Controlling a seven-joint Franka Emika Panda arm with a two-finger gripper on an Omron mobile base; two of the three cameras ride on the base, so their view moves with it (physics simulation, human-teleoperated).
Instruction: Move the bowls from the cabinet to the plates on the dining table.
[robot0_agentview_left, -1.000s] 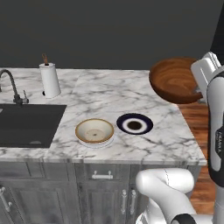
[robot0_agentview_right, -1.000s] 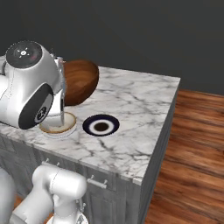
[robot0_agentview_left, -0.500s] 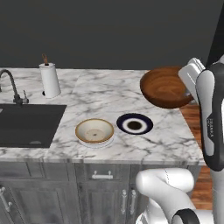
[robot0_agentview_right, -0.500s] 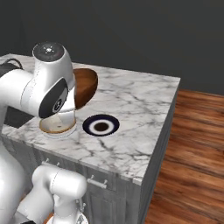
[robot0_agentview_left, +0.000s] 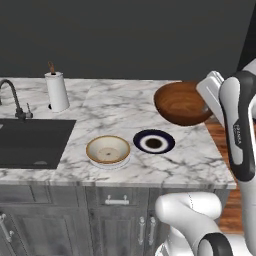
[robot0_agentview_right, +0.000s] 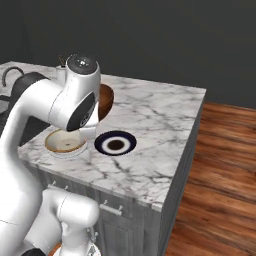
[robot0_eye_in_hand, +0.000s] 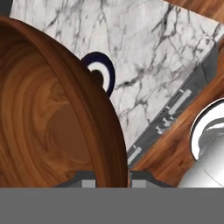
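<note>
The reddish-brown wood bowl (robot0_agentview_left: 181, 103) hangs in the air over the right end of the dining table (robot0_agentview_left: 120, 107), tilted a little. My gripper (robot0_eye_in_hand: 113, 178) is shut on its rim from the right side. In the hand view the held bowl (robot0_eye_in_hand: 52, 118) covers the left half. The dark blue plate (robot0_agentview_left: 154, 141) lies bare on the marble, below and left of the held bowl. The beige bowl (robot0_agentview_left: 107, 149) sits on the white plate (robot0_agentview_left: 108, 163) to the left of the blue one. The cabinet is in view.
A black sink (robot0_agentview_left: 30, 142) with a faucet (robot0_agentview_left: 12, 97) takes up the left of the table. A paper-towel roll (robot0_agentview_left: 56, 91) stands behind it. The table's right edge drops to a wooden floor (robot0_agentview_right: 220, 165). Grey drawer fronts (robot0_agentview_left: 117, 200) face me.
The arm has carried the wood bowl to the left and slightly down, from past the table's right edge to over the marble near the blue plate. The grip has stayed shut.
</note>
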